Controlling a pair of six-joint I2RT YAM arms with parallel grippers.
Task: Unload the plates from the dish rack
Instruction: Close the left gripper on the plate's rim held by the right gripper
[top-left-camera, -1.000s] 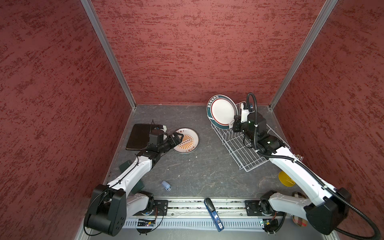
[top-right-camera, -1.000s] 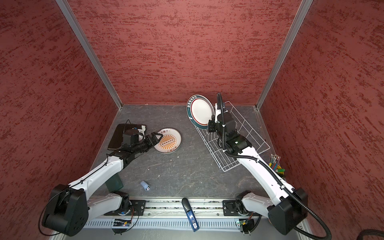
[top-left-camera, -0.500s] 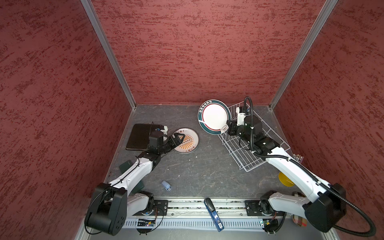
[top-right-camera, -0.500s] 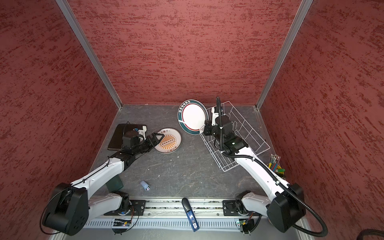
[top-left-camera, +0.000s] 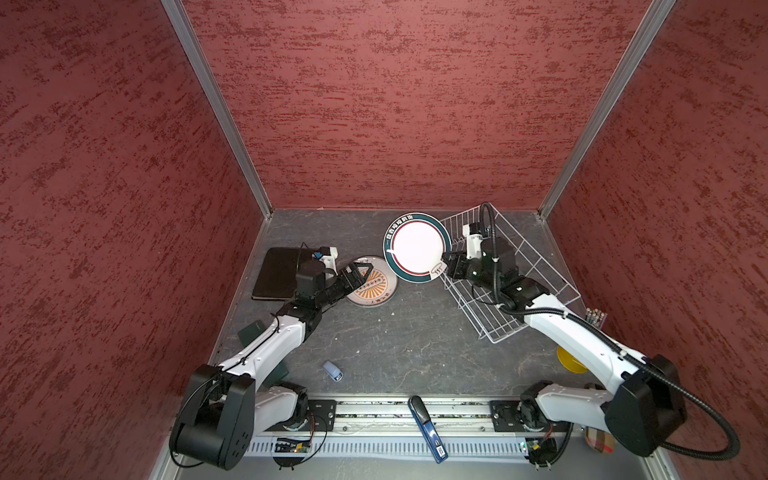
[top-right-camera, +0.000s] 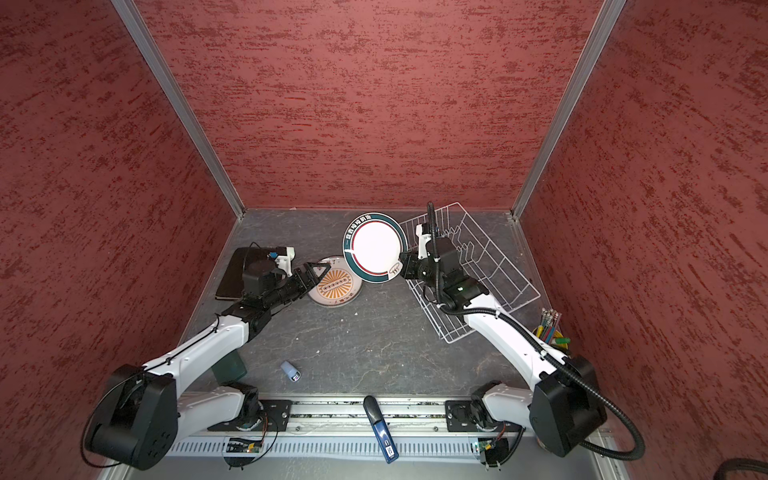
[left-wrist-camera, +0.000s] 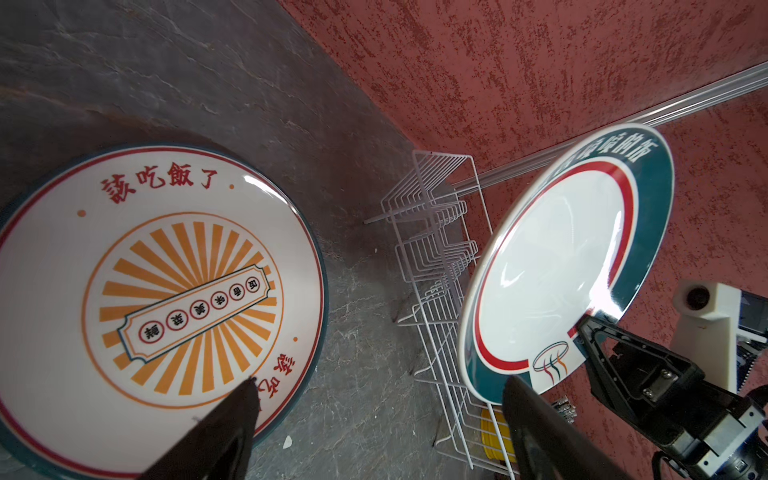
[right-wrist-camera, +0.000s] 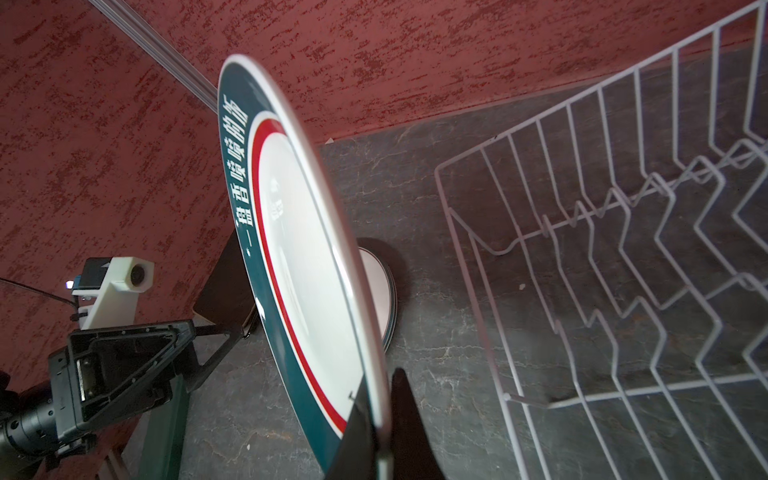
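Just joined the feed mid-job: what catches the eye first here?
The round white teal-rimmed plate stands out, held on edge by the shut right end effector, beside the white wire dish rack. The open left end effector hovers over a round white orange-sunburst plate lying flat.

Sunburst plate (left-wrist-camera: 158, 291) flat; teal-rimmed plate (left-wrist-camera: 557, 266) clamped in right tool (left-wrist-camera: 587, 325).

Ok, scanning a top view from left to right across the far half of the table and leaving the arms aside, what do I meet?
dark brown square plate → orange-sunburst plate → teal-rimmed plate, held up off the table → dish rack
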